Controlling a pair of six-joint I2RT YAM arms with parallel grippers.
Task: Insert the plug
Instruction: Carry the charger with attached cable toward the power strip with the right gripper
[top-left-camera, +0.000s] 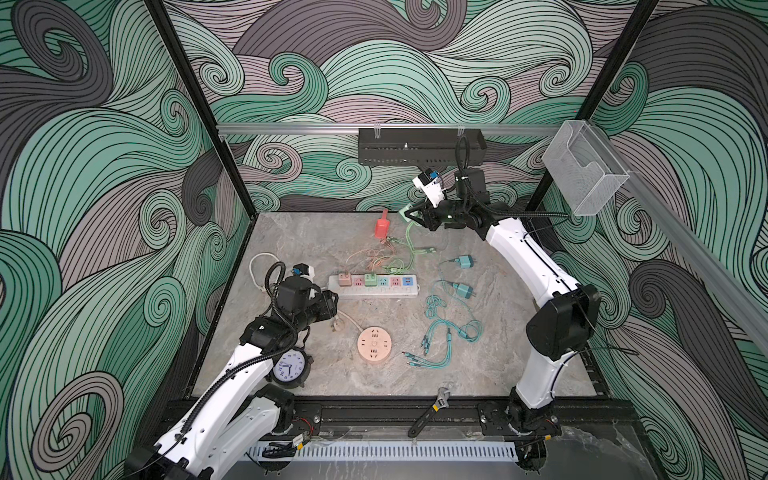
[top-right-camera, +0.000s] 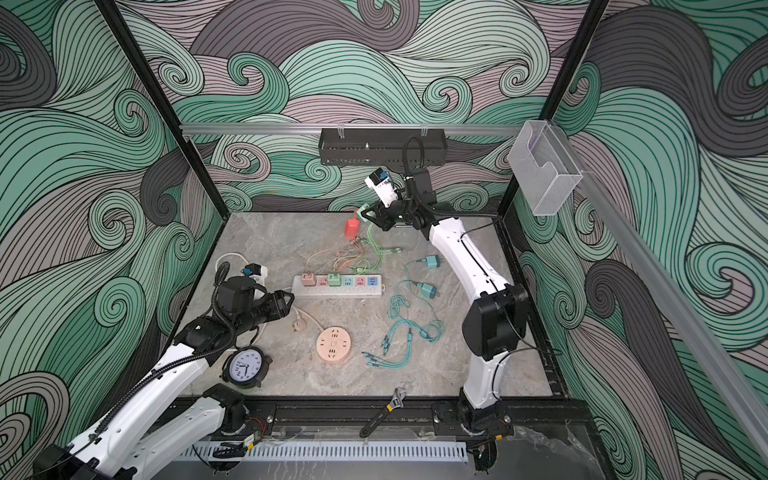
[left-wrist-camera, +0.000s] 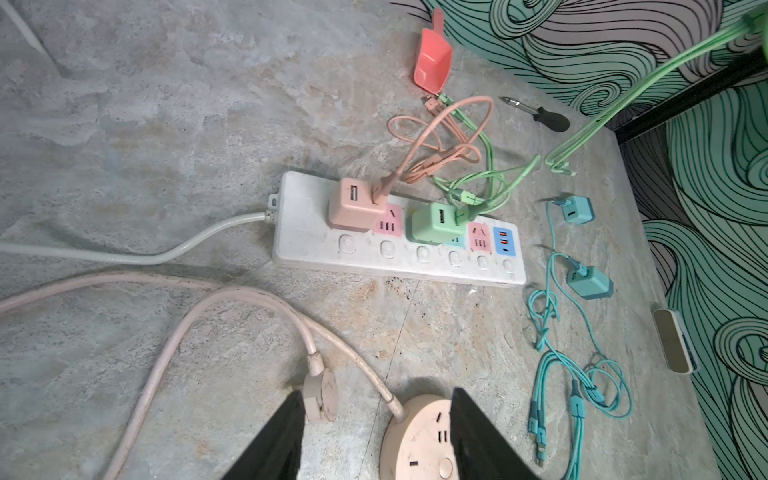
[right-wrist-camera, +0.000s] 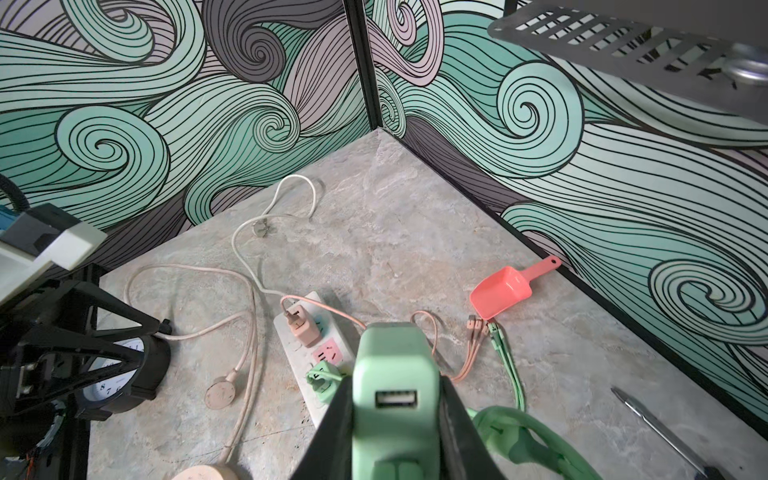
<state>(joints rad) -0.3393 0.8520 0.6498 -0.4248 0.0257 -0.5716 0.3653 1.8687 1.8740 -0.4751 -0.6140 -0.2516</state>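
Observation:
My right gripper (right-wrist-camera: 395, 382) is shut on a light green plug (right-wrist-camera: 395, 370), whose USB port faces the wrist camera. It holds the plug high near the back wall in both top views (top-left-camera: 405, 212) (top-right-camera: 362, 211), and a green cable (top-left-camera: 411, 241) hangs from it to the table. The white power strip (top-left-camera: 374, 291) (left-wrist-camera: 395, 262) lies mid-table, with a pink adapter (left-wrist-camera: 355, 208) and a green adapter (left-wrist-camera: 436, 222) plugged in. My left gripper (left-wrist-camera: 376, 395) (top-left-camera: 332, 305) stands open and empty, well above the table near the strip's left end, over a flat pink plug (left-wrist-camera: 320, 395).
A round pink socket (top-left-camera: 374, 345) and two blue plugs (top-left-camera: 465, 262) (top-left-camera: 463, 289) with teal cables lie on the table. A red scoop (top-left-camera: 381, 226) and a screwdriver (left-wrist-camera: 540, 116) sit at the back. A clock (top-left-camera: 289, 368) and a wrench (top-left-camera: 430, 409) are at the front.

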